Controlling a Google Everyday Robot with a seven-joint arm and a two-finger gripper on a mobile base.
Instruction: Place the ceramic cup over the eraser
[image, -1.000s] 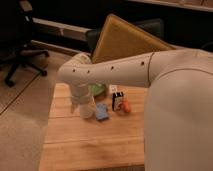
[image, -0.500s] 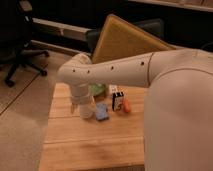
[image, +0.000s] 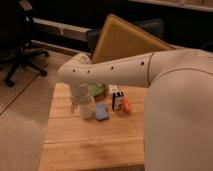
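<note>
An office chair (image: 20, 45) stands left of the wooden table (image: 85, 145). The gripper (image: 80, 102) hangs low over the table's back left, merging with the ceramic cup (image: 86, 111); its grasp cannot be told. The blue eraser (image: 102, 112) lies just right of the cup. The arm (image: 150, 70) hides most of the green bowl (image: 98, 90), contents unseen. The table's front lies bare.

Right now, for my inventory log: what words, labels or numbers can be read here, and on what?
Nothing readable.
Small black-and-white box: markings too blurred to read.
Flat blue block, green bowl: no text seen.
The pincer hangs low over the wooden table, left of the blue block.
</note>
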